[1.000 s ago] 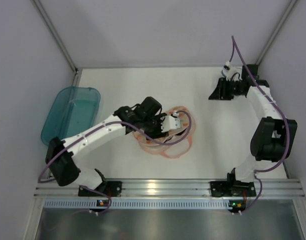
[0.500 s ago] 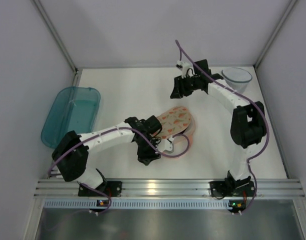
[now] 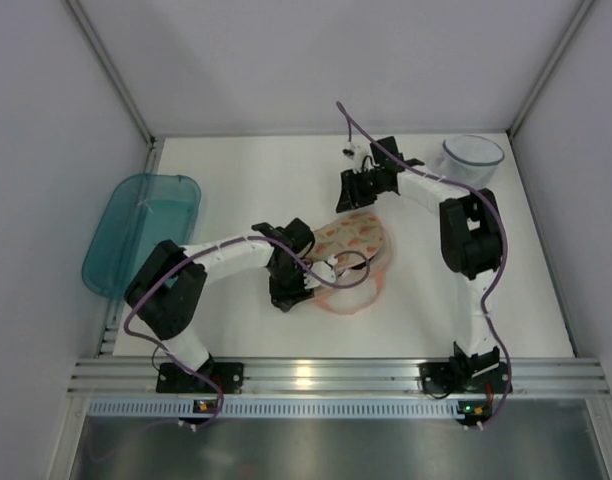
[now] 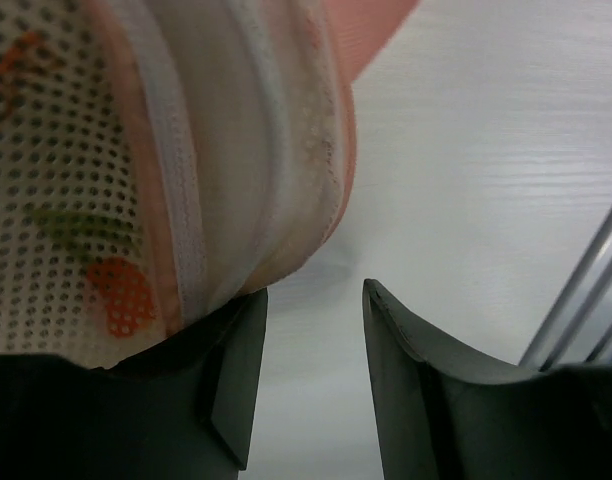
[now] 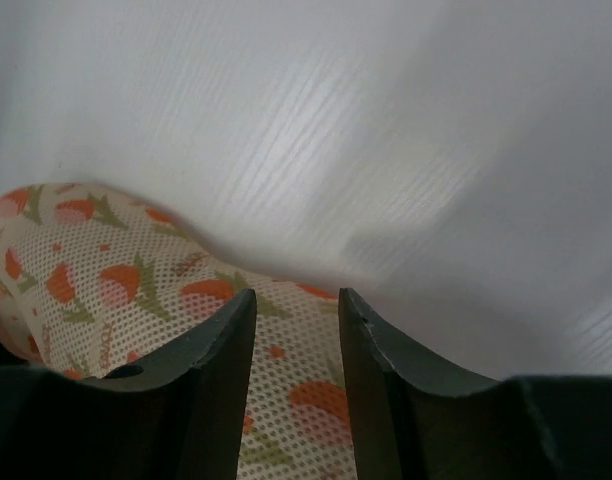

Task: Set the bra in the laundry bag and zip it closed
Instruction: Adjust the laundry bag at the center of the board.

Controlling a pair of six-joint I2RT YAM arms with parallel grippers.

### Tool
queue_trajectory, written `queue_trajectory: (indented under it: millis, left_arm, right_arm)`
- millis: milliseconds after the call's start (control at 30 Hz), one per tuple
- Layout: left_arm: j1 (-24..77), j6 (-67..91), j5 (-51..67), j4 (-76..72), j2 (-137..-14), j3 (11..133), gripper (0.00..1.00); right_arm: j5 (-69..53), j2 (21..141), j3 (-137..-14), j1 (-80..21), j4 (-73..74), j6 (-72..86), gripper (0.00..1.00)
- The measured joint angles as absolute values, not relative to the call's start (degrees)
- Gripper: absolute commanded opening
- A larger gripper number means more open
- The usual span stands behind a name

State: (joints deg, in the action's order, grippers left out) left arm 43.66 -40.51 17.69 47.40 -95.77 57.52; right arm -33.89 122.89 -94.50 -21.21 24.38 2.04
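Lying at the middle of the worktop [image 3: 246,180]: bra [image 3: 361,235], cream mesh, orange print, printed lobe tilted up, pink edging looping out on its near side.
Bra: in plain view, outside the laundry bag.
Left claw [image 4: 311,300]: fingers apart, only bare worktop between them; the bra touches the outer side of one finger at its near-left edge.
Right claw [image 5: 296,300]: fingers apart over the bra's far edge, mesh showing through the gap; contact cannot be told.
Handling, judged: bra light, soft and floppy, likely to slide on the smooth worktop and fold if pinched mid-panel; the stitched edging looks the firmest place to grip.
Room: bin [image 3: 116,230] well apart on the left, laundry bag well apart at the far right corner; bare worktop round the bra, walls on three sides, a rail along the near edge; both arms crowd the bra
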Motion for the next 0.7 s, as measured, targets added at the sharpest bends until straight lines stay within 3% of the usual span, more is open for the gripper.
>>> queue_trajectory:
  millis: [300, 700]
  left_arm:
    - [28.8, -39.9, 19.9, 46.1, -99.6, 68.8, 0.5]
    - [19.2, -20.8, 22.2, 37.9, -107.7, 79.8, 0.52]
  right_arm:
    - [-36.1, 115.5, -77.0, -20.0, 21.9, 2.8, 0.34]
    - [-42.3, 102.2, -61.5, -19.7, 29.5, 1.5, 0.37]
